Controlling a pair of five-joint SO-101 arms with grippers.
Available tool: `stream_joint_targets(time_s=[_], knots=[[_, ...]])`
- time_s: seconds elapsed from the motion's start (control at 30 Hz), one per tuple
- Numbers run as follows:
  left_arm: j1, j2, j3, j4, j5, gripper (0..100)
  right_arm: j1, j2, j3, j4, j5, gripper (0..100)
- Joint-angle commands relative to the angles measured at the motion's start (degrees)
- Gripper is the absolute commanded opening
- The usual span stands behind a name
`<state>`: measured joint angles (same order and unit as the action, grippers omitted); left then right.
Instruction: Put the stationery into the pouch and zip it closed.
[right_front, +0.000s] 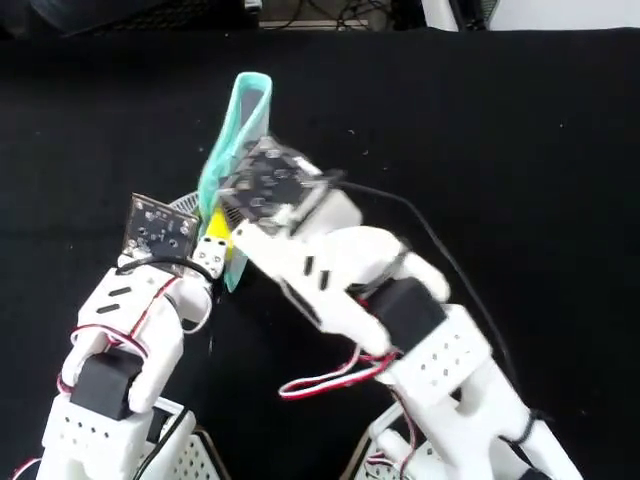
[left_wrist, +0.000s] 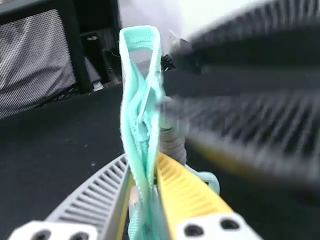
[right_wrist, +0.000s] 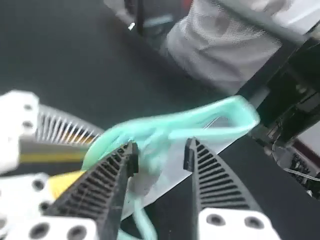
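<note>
The teal pouch (right_front: 238, 128) stands on edge, lifted off the black table. My left gripper (left_wrist: 145, 200) is shut on its lower end, one grey finger (left_wrist: 100, 192) and one yellow finger (left_wrist: 187, 192) pinching the fabric (left_wrist: 142, 120). My right gripper (right_wrist: 160, 152) is open, its two black fingers (right_wrist: 112, 180) standing either side of the pouch's upper edge (right_wrist: 175, 125) without squeezing it. In the high view the right arm's wrist (right_front: 275, 190) covers the pouch's middle, right beside the left gripper (right_front: 215, 250). No loose stationery can be seen.
The black table (right_front: 500, 150) spreads wide to the right and behind the pouch. The right arm's cable (right_front: 430, 235) trails across it. The two arms' bases stand close together at the near edge.
</note>
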<state>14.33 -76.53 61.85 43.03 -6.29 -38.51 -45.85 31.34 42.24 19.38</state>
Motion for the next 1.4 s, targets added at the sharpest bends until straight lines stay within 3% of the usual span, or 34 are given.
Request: stream_joint_targets(time_s=[0.0, 0.83, 0.97, 1.23, 1.37], knots=[[0.6, 0.3, 0.4, -0.2, 0.3, 3, 0.8, -3.2, 0.5, -1.8, 0.4, 15.2], [0.6, 0.3, 0.4, -0.2, 0.4, 3, 0.7, 5.7, -1.5, 0.5, 3.9, 15.0], [0.6, 0.3, 0.4, -0.2, 0.4, 3, 0.7, 5.7, -1.8, 0.4, 4.0, 10.5], [0.6, 0.3, 0.4, -0.2, 0.3, 3, 0.8, 5.7, -1.9, 0.4, 3.5, 14.3], [0.6, 0.3, 0.4, -0.2, 0.3, 3, 0.9, 5.7, -1.5, -1.3, 3.5, 6.3]])
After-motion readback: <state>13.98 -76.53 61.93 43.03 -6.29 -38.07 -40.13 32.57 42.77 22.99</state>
